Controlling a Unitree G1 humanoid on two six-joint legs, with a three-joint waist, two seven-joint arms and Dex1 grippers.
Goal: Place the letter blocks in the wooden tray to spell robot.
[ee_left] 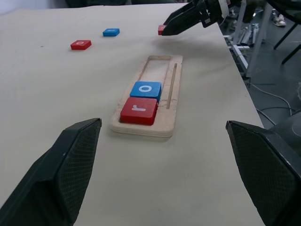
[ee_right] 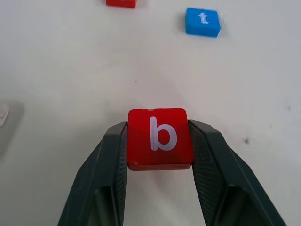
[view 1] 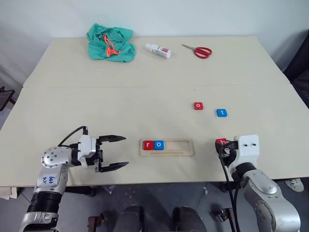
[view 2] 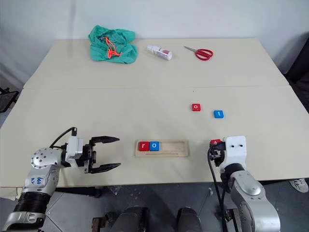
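Nearby, right gripper pinching red b block, left gripper spread beside wooden tray.

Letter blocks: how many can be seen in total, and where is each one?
5. Red r and blue o sit in the wooden tray; red o and blue t lie on the table; red b is in the right gripper.

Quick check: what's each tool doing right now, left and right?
Left tool: open, holding nothing.
Right tool: closed on the red b block.
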